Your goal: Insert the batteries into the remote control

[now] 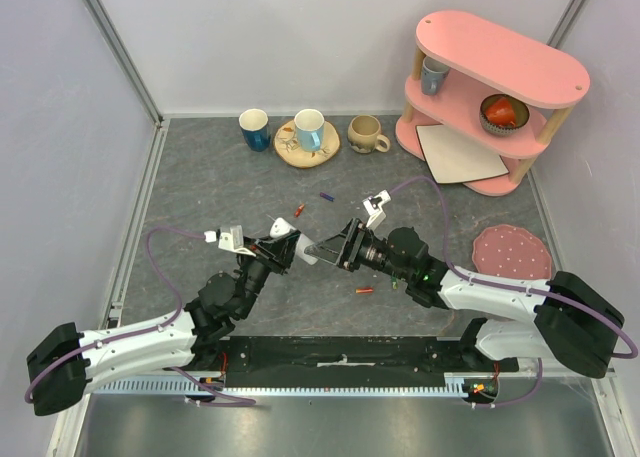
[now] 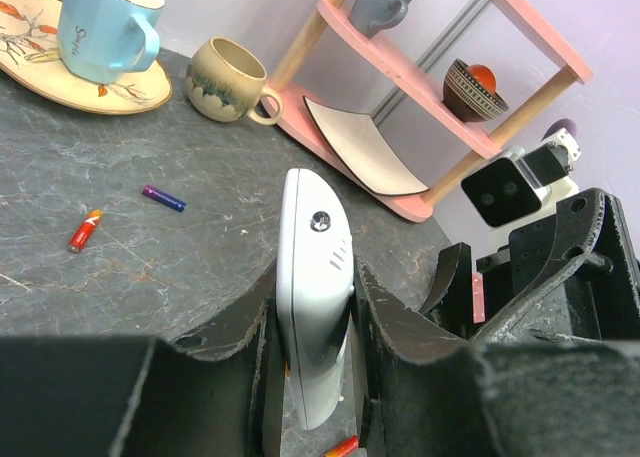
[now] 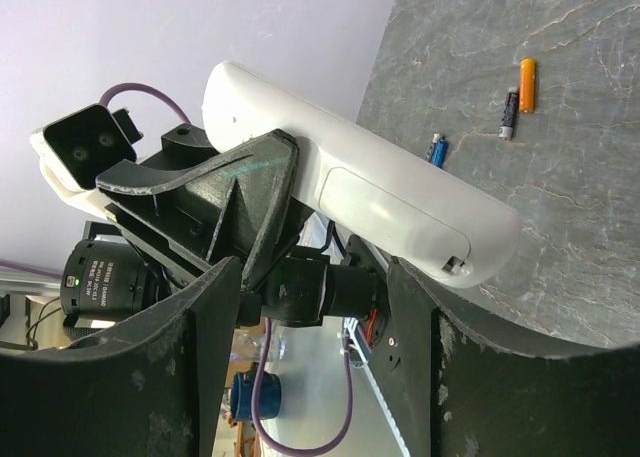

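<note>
Hovering over the grey marbled desk (image 1: 200, 177), the left gripper (image 1: 282, 245) clamps the slim white plastic remote control (image 2: 316, 277) edge-on, while the right gripper (image 1: 328, 249) gapes wide beside its free end, holding nothing. Its rectangular back cover (image 3: 395, 212) looks shut, so the right fingers (image 3: 200, 377) should probably hook the small latch (image 3: 455, 266) squarely. A thin red-orange battery (image 1: 298, 211) and a purple battery (image 1: 326, 195) lie beyond the remote, a red battery (image 1: 365, 291) nearer.

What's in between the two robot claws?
The slim white plastic remote control, clamped in the left gripper, its free end toward the open right gripper. The right wrist view shows it best.
</note>
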